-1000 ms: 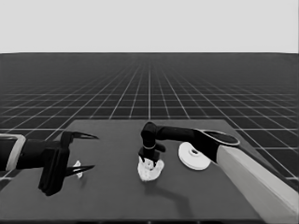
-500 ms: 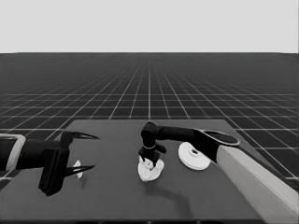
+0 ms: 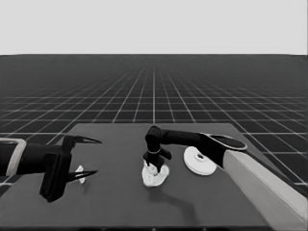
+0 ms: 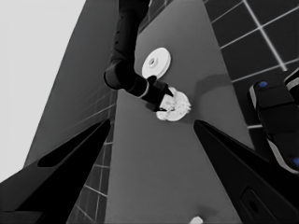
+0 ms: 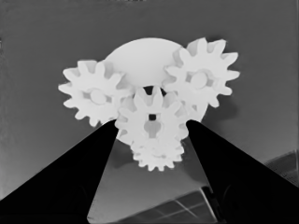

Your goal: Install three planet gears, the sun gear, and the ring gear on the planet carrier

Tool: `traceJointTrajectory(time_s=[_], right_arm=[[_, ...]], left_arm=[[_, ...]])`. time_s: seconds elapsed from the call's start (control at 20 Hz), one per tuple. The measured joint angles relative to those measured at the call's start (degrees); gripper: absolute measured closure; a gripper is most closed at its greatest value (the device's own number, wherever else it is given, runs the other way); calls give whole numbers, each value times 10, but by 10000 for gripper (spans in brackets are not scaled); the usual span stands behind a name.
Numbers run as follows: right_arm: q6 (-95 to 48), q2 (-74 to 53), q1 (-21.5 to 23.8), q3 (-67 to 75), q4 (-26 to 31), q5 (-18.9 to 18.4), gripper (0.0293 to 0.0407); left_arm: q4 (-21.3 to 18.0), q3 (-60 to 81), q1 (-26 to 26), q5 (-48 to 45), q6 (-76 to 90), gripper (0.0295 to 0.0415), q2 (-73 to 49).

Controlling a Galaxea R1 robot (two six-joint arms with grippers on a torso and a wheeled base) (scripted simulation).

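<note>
Smaller round part [image 5: 140,58]: flat, white, right under the right claw [image 3: 155,166], mostly covered by four small toothed gears. One gear [image 5: 96,97] to one side of the claw, a second [image 5: 201,77] to the other side, both lying flat on the round part with teeth overhanging its rim. Middle gear [image 5: 152,122] between the two black fingers, each fingertip against its teeth, so clamped, with a small square hole at its centre. Fourth gear [image 5: 156,158] partly hidden beneath the middle one, sticking out past the round part's edge.

Larger round part [image 3: 198,161] just beside the right claw, flat on the worktop [image 3: 115,202], with raised hub and small hole, untouched.

Left claw [image 3: 96,156] well apart from the right claw, over the worktop's left end, fingers spread wide, holding nothing. Thin white piece [image 3: 80,174] lying on the worktop beneath its lower finger.
</note>
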Motion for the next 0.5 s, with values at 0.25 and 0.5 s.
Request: traceJointTrajectory(time_s=[0.25, 0.5], right_arm=[[30, 0, 0, 0, 0, 0, 391], [60, 0, 0, 0, 0, 0, 391]], left_arm=[[0, 0, 0, 0, 0, 326, 0], [0, 0, 0, 0, 0, 326, 0]])
